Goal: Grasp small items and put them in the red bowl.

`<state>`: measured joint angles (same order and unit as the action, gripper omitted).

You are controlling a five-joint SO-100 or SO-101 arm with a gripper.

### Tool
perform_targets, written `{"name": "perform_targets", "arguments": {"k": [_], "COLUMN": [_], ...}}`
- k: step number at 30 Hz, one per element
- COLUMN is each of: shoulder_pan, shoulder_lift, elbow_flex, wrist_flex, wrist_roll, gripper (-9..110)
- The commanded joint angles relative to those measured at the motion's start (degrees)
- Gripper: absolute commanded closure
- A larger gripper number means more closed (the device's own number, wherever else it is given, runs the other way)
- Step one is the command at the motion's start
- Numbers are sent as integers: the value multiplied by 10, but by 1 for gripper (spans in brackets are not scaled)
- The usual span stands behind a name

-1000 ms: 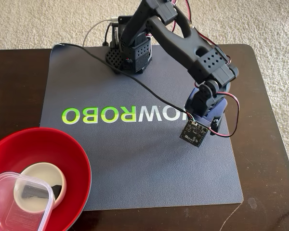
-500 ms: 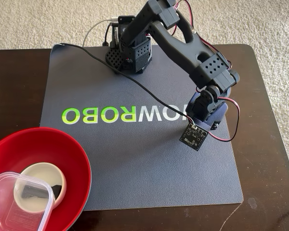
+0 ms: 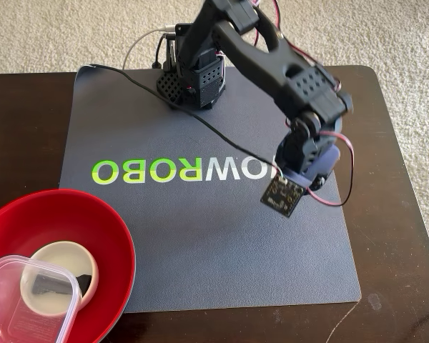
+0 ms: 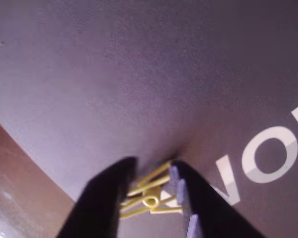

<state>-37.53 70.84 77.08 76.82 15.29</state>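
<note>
1. Your gripper (image 4: 154,178) is pressing its two dark fingers in on a yellow-green clothespin (image 4: 148,194), nearly closed around it, with the wire spring showing between them in the wrist view.
2. In the fixed view the gripper (image 3: 300,187) is sitting low over the right half of the grey mat (image 3: 200,236), and the clothespin is hiding under the wrist there, so you are not seeing it from that side.
3. You are working just beside the white letters of the mat's logo (image 3: 182,170); the mat's edge and the dark wooden table (image 3: 393,236) are showing to the left in the wrist view.
4. The mat between the gripper and the red bowl (image 3: 93,221) is lying bare.
5. The red bowl is sitting at the mat's lower left corner, overhanging its edge, cut off by the frame.
6. Inside it you are seeing a small white bowl (image 3: 66,259), a clear square tub (image 3: 14,304) leaning over it, and a black clip (image 3: 48,284).
</note>
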Motion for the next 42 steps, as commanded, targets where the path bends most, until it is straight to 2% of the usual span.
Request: {"name": "perform_targets", "arguments": {"k": [1,6,10,15,20,30,37,40,42], "shoulder_pan": [-49,-108,-130,-107,-96,-21,-45,-48,-52], "shoulder_lift": [69,103,92,58,15,-24,-34,-29,-25], "elbow_flex": [10,64,92,86,82,66,66,78,91], "wrist_flex": [4,18,11,-4,-11,-22,-21,-18,-21], "wrist_roll": [32,98,104,104,106,37,-16,-21,-21], "gripper": [80,74,73,73,67,66,69,80,83]}}
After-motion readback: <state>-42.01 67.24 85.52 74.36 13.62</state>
